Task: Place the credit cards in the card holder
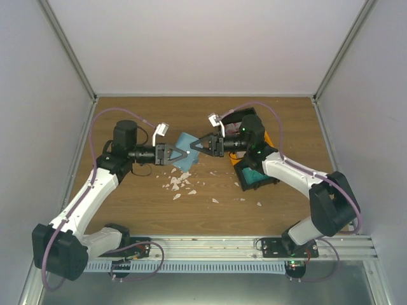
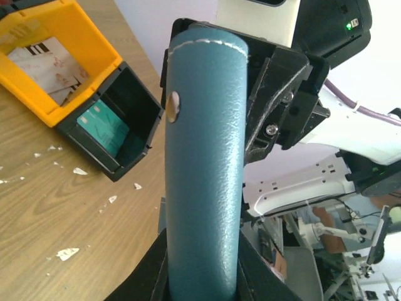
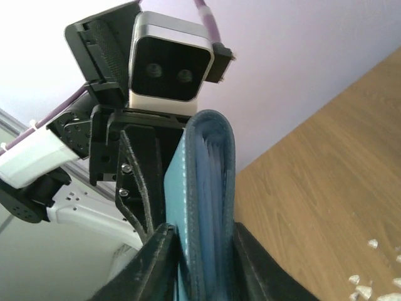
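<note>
The left tool is clamped on one end of the card holder. The right tool grips the opposite end, so the blue sleeve hangs between them above the middle of the tabletop. Its open edge shows stacked inner pockets. White scraps litter the wood below. Toward the right edge sit an orange bin, with credit cards lying in it, and a black bin touching it.
</note>
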Robot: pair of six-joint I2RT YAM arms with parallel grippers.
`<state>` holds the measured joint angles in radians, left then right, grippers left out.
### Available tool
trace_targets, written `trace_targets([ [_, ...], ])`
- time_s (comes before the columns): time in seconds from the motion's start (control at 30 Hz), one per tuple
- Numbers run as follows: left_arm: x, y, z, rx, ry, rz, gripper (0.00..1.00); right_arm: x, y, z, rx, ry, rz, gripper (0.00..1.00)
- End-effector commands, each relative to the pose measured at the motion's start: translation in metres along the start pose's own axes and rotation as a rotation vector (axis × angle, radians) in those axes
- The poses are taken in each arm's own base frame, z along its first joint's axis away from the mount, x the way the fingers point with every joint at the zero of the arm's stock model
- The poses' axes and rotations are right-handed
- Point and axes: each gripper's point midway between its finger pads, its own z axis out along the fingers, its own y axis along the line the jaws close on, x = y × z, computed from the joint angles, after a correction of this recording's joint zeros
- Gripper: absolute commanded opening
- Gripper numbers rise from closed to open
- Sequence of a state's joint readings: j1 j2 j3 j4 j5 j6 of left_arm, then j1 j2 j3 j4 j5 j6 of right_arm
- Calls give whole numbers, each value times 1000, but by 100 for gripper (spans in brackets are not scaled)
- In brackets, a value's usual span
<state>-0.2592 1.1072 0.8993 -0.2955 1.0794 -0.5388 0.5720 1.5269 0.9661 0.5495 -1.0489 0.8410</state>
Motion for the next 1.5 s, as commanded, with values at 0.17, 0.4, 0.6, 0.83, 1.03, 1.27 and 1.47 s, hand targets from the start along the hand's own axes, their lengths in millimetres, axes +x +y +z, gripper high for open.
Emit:
trace_targets([
  [0.17,-6,3,-1,6,-28,-41,0,14,-27,-39,362,-62,-256,61],
  [0.4,-13,11,2,0,-47,-95,0,49,-23,-38,536,31,-536,65],
  [0.6,-9,11,3,20,-34,-117,0,42,-24,-28,616,20,-596,64],
  [0.83,-3,16,4,17,-21,-148,0,33,-33,-15,666,31,-608,63],
  [1.03,-1,23,6,2,-23,-158,0,19,-43,-32,812,-85,-541,59],
  [1.27,2,62,9,-114,-83,-186,0,37,-83,-83,1101,-206,-255,44],
  [1.47,25,121,25,-200,-123,-236,0,67,-91,-67,983,-181,-117,47],
])
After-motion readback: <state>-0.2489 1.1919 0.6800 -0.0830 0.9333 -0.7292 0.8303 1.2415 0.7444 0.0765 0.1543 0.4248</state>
